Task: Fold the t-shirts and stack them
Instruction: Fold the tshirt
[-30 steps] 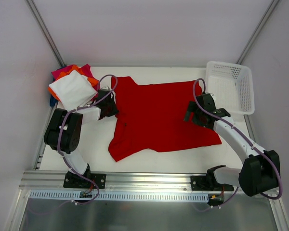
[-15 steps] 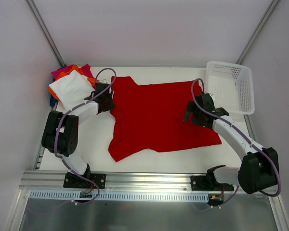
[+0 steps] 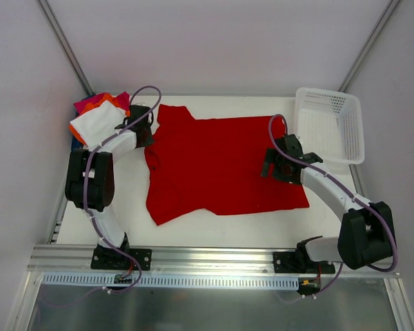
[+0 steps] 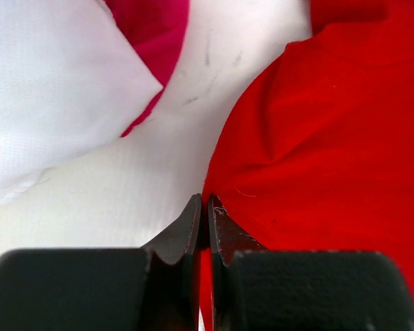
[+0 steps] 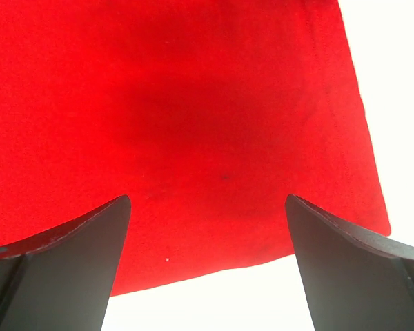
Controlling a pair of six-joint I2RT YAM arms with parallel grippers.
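The large red t-shirt lies spread on the white table. My left gripper is at its upper left edge, shut on the shirt's edge; in the left wrist view the closed gripper pinches the red cloth. My right gripper is open over the shirt's right part, near its hem; the right wrist view shows the gripper wide open above the red cloth, empty. A stack of folded shirts sits at far left: white on top, orange and magenta beneath.
A white mesh basket stands at the back right. Bare white table shows left of the shirt and along the front edge. The folded white shirt and magenta one lie just beyond the left gripper.
My left gripper has moved up and to the far left, pulling the red shirt's left edge with it; the shirt has shifted left and spread flatter. The right gripper shifted slightly down.
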